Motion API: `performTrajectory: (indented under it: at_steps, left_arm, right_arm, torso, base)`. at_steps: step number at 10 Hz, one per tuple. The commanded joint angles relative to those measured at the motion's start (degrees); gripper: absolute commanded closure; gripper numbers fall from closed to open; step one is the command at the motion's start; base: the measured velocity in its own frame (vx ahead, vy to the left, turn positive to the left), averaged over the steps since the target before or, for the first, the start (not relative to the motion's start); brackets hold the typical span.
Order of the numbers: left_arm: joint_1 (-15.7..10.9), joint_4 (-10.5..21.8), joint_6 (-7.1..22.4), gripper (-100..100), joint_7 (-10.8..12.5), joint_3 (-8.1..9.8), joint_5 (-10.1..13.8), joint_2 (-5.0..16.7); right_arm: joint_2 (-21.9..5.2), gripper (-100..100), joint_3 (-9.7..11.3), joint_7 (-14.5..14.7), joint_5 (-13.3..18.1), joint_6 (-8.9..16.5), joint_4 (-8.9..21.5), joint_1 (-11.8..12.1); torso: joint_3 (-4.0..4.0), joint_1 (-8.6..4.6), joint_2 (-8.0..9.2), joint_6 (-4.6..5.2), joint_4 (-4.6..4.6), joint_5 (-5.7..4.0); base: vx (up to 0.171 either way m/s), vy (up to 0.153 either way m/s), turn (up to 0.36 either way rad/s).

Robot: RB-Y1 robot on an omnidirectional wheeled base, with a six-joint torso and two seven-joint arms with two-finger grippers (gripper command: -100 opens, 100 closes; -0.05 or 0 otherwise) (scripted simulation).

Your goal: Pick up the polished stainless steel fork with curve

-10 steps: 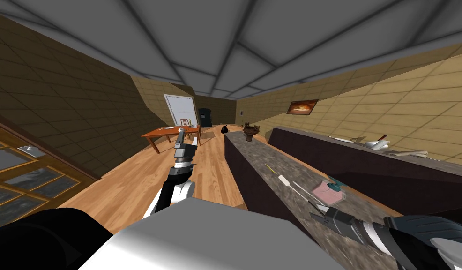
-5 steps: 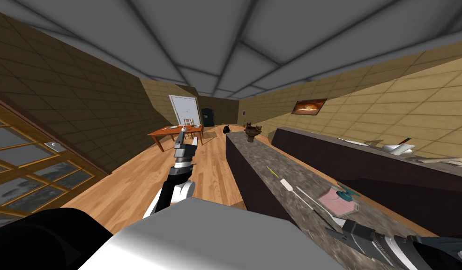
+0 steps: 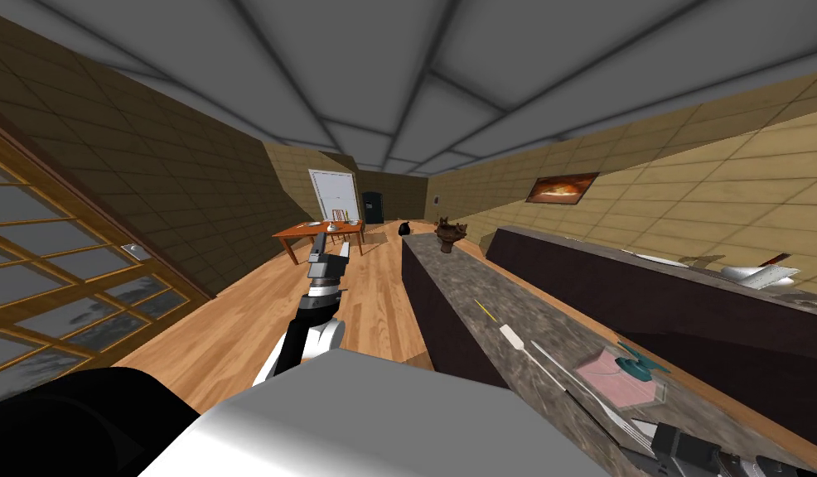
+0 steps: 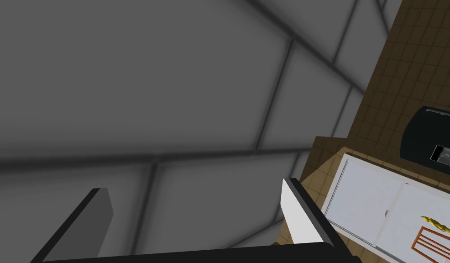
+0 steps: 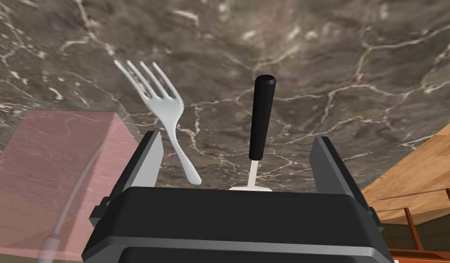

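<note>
A: Head camera first?
B: Long marble counter (image 3: 481,290) on the right, wooden floor alongside. Left gripper (image 3: 333,244) raised over that floor, fingers pointing up and forward, well apart from everything on the counter. Right gripper (image 3: 647,434) low over the counter's near end, just beside a pink see-through box (image 3: 614,383) with a teal thing (image 3: 639,364) on top. Farther along the marble, the white head of a black-handled utensil (image 3: 514,338), then a thin yellow stick (image 3: 481,308).
A: Left wrist?
B: Fingers spread wide, nothing between them.
A: Right wrist, and the fork's whereabouts?
B: Fork (image 5: 167,107), drawn pale grey, flat on the marble right ahead of the gripper. Tines pointing away, curved handle slanting back, handle end between the two fingers and close to the one on the pink box's side. No telling whether that finger touches it. Also between the fingers, apart from the fork, the black-handled utensil (image 5: 261,116), handle pointing away. Jaws wide apart, pinching nothing
</note>
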Motion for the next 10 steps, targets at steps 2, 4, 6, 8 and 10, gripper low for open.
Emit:
performTrajectory:
  at_steps: [2, 4, 6, 8, 10]
  left_arm:
    - [0.00, 0.00, 0.00, 0, 0.00, 0.00, 0.00, 0.00]
    - [0.00, 0.00, 0.00, 0, 0.00, 0.00, 0.00, 0.00]
    - [0.00, 0.00, 0.00, 0, 0.00, 0.00, 0.00, 0.00]
    - [0.00, 0.00, 0.00, 0, 0.00, 0.00, 0.00, 0.00]
    - [0.00, 0.00, 0.00, 0, 0.00, 0.00, 0.00, 0.00]
  right_arm:
    - [-1.52, -100, 1.99, 0.24, 0.63, -0.31, 2.42, 0.60]
    - [-2.96, -100, 4.30, 0.73, 1.15, -0.14, 4.43, 2.58]
    - [-2.96, -100, 3.53, 1.03, 0.69, 0.67, 3.42, 3.44]
    - [-0.90, -100, 4.54, 1.65, 1.33, 1.44, 3.91, 3.02]
    - [1.15, -100, 5.40, 2.36, 1.86, 2.29, 4.28, 2.74]
  torso:
    - [-0.03, -0.11, -0.04, -0.01, -0.01, -0.02]
    - [-0.02, 0.02, -0.03, 0.01, -0.01, 0.00]
    - [0.01, 0.08, 0.03, 0.02, 0.00, 0.00]
    - [0.06, 0.19, 0.10, 0.03, 0.03, 0.04]
    - [0.04, 0.15, 0.07, 0.03, 0.02, 0.02]
  base:
    - [0.033, -0.069, 0.118]
    - [0.045, -0.046, 0.109]
    - [0.002, -0.011, 0.032]
    - [0.008, -0.003, 0.051]
    - [0.017, -0.008, 0.069]
